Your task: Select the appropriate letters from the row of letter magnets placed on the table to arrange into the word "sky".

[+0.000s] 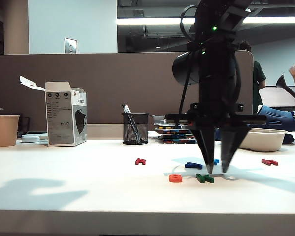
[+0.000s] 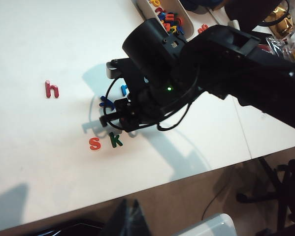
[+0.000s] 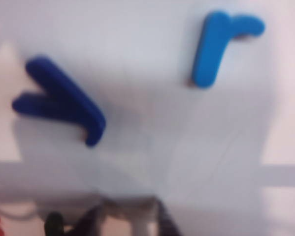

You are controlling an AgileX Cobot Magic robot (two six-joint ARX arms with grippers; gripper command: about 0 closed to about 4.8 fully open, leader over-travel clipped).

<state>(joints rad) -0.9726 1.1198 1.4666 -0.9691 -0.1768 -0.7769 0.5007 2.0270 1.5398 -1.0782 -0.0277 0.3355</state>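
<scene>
Right now your right end effector [image 1: 216, 169] stands over the tabletop [image 1: 88, 191], fingers slightly parted, holding nothing, beside green k [image 1: 205, 178], orange s [image 1: 175, 178], left end effector seen only in its own wrist view.

Around the right gripper [image 1: 216, 169], whose tips stand apart just above the table [image 1: 63, 187], we find the green k [image 1: 205, 178], orange s [image 1: 175, 178] and dark blue y [image 1: 193, 165] crowded close. Farther left of that gripper, the red h [image 1: 140, 161], pen holder, box and paper cup interrupt bare table. The left gripper is seen only in its own wrist view.
</scene>
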